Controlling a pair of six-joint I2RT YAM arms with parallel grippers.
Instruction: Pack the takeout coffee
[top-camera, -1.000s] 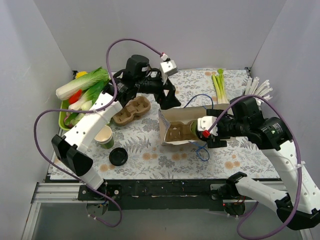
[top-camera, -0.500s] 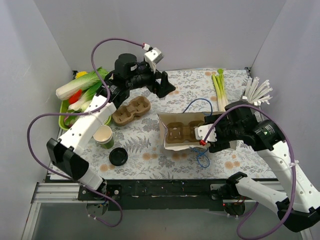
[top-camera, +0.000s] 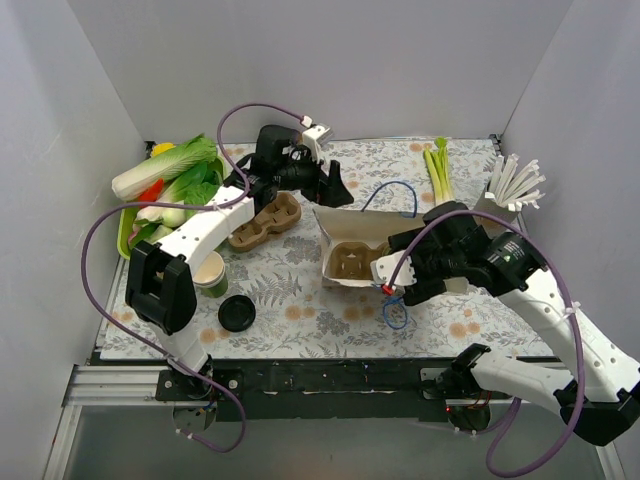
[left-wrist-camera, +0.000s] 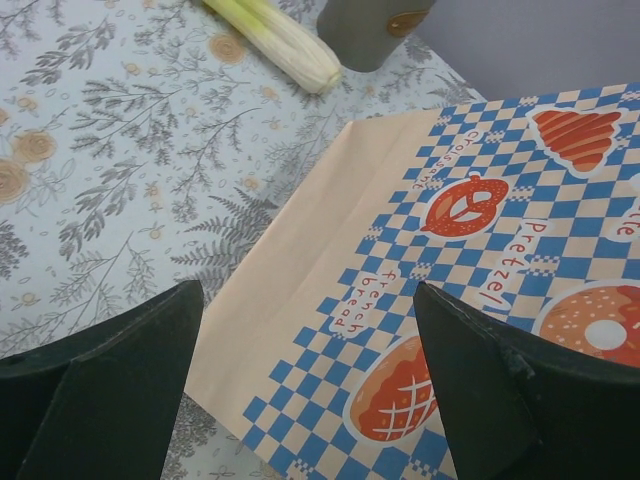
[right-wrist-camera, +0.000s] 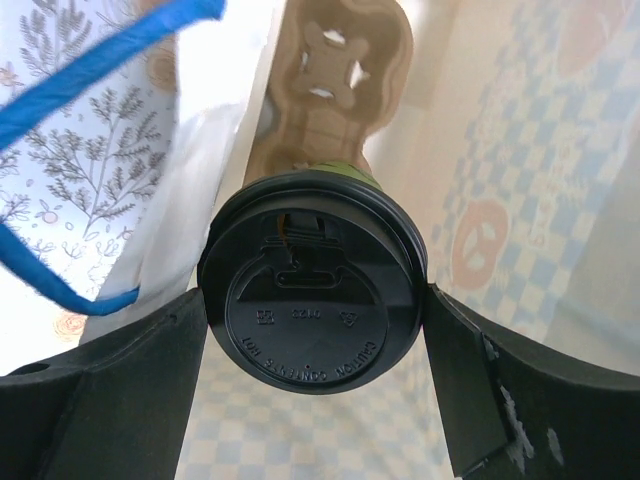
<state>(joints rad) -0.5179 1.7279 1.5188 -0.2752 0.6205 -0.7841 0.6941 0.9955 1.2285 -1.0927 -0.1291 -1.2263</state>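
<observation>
Your right gripper (right-wrist-camera: 312, 300) grasps the takeout coffee (right-wrist-camera: 310, 325), a small green paper cup with round black plastic lid, held tilted, lid up, mid-table inside the blue-checked paper bag (left-wrist-camera: 480, 200) printed "Pretzel" and "bread", its base against a brown pulp cup carrier (right-wrist-camera: 335, 70), while your left gripper (left-wrist-camera: 305, 295) hovers released above the bag.

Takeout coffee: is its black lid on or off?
On. In the right wrist view the round black lid fully covers the mouth of the takeout coffee; only green wall shows behind.
</observation>
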